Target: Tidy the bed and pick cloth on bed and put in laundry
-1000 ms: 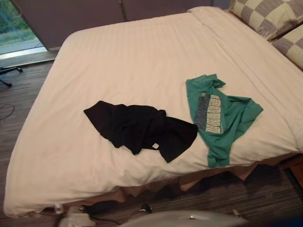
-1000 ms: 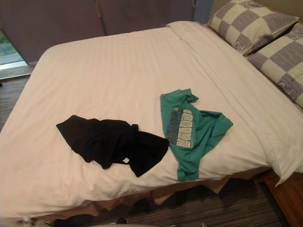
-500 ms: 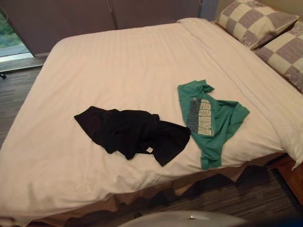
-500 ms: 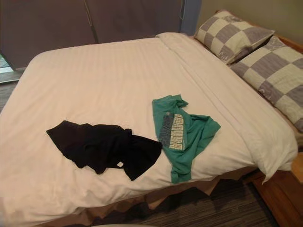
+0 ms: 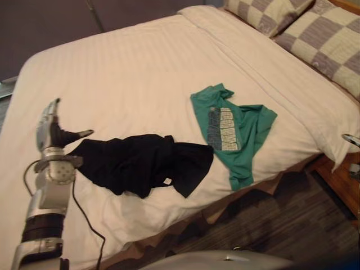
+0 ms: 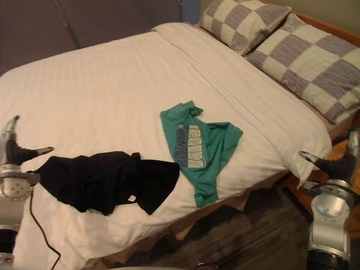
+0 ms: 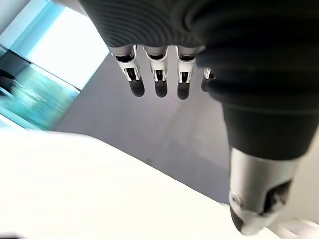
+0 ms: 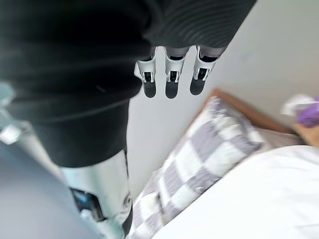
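Observation:
A crumpled black garment (image 5: pixel 143 163) lies on the white bed (image 5: pixel 129 73) near its front edge. Beside it to the right lies a green T-shirt (image 5: pixel 233 126) with a pale print, one end hanging over the edge. My left hand (image 5: pixel 53 132) is raised at the bed's left, just left of the black garment, fingers straight and empty; its fingers (image 7: pixel 157 82) show straight in the left wrist view. My right hand (image 6: pixel 337 163) is raised off the bed's right corner, open and empty, with straight fingers (image 8: pixel 169 82) in the right wrist view.
Two grey-and-cream checked pillows (image 6: pixel 292 50) lie at the head of the bed, far right. A wooden bedside piece (image 5: pixel 343 180) stands by the bed's right corner. Dark wood-plank floor runs along the bed's front edge. A dark wall (image 5: pixel 50 22) stands behind the bed.
The camera has shifted, so the whole scene slid left and turned. Both hands have risen into view, the left by the black garment, the right off the bed's right corner. The clothes lie unmoved.

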### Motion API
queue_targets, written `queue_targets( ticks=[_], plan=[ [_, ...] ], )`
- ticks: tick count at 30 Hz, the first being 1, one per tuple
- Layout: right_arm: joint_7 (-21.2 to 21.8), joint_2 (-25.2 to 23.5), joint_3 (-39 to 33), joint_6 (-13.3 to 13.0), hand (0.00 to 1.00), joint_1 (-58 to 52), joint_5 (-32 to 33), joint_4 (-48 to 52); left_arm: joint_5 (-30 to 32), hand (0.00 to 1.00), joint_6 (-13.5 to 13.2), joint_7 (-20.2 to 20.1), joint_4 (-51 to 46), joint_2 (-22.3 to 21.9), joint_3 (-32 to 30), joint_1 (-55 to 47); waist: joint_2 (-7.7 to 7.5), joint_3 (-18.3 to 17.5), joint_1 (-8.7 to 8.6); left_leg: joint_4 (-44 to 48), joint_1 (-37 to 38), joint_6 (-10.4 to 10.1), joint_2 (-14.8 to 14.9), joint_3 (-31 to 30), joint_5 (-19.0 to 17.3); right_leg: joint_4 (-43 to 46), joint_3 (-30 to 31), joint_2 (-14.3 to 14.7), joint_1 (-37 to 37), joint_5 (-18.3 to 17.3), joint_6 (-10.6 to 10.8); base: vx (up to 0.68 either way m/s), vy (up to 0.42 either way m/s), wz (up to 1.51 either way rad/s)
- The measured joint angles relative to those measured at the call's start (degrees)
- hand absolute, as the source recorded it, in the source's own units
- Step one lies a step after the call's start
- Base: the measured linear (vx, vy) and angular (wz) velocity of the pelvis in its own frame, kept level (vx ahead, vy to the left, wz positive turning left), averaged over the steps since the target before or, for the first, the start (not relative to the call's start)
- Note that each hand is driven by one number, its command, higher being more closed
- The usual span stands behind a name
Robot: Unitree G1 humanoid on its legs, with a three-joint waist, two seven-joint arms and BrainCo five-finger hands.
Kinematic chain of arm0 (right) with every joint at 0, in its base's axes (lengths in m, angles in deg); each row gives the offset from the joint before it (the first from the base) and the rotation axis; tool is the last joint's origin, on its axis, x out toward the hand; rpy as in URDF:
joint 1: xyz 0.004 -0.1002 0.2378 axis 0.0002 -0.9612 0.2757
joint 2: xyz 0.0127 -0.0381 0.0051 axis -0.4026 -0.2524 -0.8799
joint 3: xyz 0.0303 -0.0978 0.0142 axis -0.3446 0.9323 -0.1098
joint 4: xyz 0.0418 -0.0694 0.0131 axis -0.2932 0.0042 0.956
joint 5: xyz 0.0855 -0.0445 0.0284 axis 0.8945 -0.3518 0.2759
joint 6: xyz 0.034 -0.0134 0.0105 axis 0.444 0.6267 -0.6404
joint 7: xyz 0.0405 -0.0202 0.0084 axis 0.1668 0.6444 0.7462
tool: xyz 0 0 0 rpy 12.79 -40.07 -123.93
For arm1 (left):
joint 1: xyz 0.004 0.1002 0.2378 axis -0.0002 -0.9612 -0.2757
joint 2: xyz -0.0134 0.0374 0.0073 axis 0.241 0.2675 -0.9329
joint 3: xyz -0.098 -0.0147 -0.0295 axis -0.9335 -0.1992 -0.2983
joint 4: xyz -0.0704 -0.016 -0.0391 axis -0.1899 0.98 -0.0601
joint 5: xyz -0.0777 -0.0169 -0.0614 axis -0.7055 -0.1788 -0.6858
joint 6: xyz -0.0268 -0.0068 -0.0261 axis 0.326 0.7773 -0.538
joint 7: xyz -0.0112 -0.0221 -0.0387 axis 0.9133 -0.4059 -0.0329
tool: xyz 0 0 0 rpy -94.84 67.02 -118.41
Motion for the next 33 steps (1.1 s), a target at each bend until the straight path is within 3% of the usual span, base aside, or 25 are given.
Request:
queue_targets(
  ticks=[8, 16, 22, 28, 29, 30, 31, 32, 33],
  plan=[
    [2.05, -4.35, 4.99, -0.11, 0.0, 0.21, -1.46, 8.52, 2.08, 0.0, 2.51, -1.8, -3.19, -6.26, 1.27, 5.42, 2.07, 5.72, -1.12, 0.01, -4.26, -0.01, 0.02, 0.34, 0.0, -1.38, 2.13, 0.07, -4.63, 1.4, 0.91, -0.03, 0.016, -0.1],
    [2.18, -6.73, 5.5, -0.07, 0.0, 0.1, -1.5, 10.05, 1.88, 0.0, 3.83, -5.08, -2.75, -8.26, 2.26, 7.59, 2.37, 8.77, -1.78, 0.02, -5.35, 0.0, 0.45, 1.64, 0.0, -1.81, 2.84, 0.17, -6.38, 2.61, 1.39, 0.01, 0.003, -0.09],
    [2.14, -6.79, 7.19, -0.1, 0.0, 1.05, -1.48, 12.8, 1.89, 0.0, 4.79, -7.2, 3.84, -8.76, 4.55, 9.48, 3.72, 11.99, -1.54, 0.03, -5.4, 0.0, 0.71, 1.66, 0.0, -1.37, 2.83, 0.72, -6.56, 2.59, 1.37, 0.01, -0.002, 0.01],
    [2.08, -8.82, 7.5, -0.06, 0.0, 2.31, -1.47, 12.8, 1.83, 0.0, 5.05, -9.62, 10.69, -13.42, 7.93, 8.5, 4.14, 13.15, -0.06, 1.49, -7.22, -0.01, 0.94, 3.39, 0.0, 0.74, 5.05, 0.57, -9.64, 2.17, 0.75, 0.05, -0.018, -0.13],
    [2.08, -8.67, 7.5, -0.04, 0.0, 2.86, -1.49, 12.83, 1.87, 0.0, 5.0, -9.69, 10.15, -14.2, 7.87, 8.13, 4.97, 14.04, -0.02, 2.5, -6.82, 0.01, 2.54, 3.36, 0.0, 7.23, 5.4, 1.3, -12.27, 1.56, 0.23, 0.0, -0.083, -0.14],
    [2.08, -8.67, 7.52, -0.14, 0.0, 3.78, -1.51, 13.12, 1.85, 0.0, 5.04, -10.05, 10.14, -14.71, 7.77, 7.91, 6.86, 15.62, -0.26, 2.7, -5.69, 0.02, 4.67, 2.78, -0.01, 9.73, 6.33, 3.43, -15.88, -1.75, -0.86, -0.01, -0.062, -0.14],
    [2.04, -8.87, 7.64, -0.15, 0.0, 3.72, -1.51, 13.43, 1.84, 0.0, 5.04, -10.19, 10.14, -14.69, 7.65, 7.53, 6.97, 15.66, -0.06, 2.64, -5.37, -0.03, 4.84, 2.89, -0.05, 3.7, 7.08, 4.07, -15.06, -0.58, -1.71, -0.01, -0.041, 0.18],
    [2.02, -9.46, 8.13, -0.2, 0.0, 2.71, -1.51, 14.14, 1.87, 0.0, 4.91, -10.66, 9.8, -14.42, 7.07, 6.46, 4.95, 15.49, -0.5, 4.23, -5.38, -1.38, 2.8, 3.05, -1.31, -4.7, 7.18, 2.62, -14.46, 8.46, -1.65, 0.04, -0.047, 0.31],
    [2.09, -8.76, 8.22, -0.18, 0.0, 2.79, -1.54, 13.63, 1.81, 0.0, 4.87, -10.75, 9.55, -15.85, 6.33, 5.87, 6.33, 16.08, -1.11, 4.88, -5.94, -1.77, 3.96, 2.85, -2.3, -4.74, 6.78, 3.49, -14.13, 9.52, -1.69, 0.08, -0.105, 0.28]
  ],
)
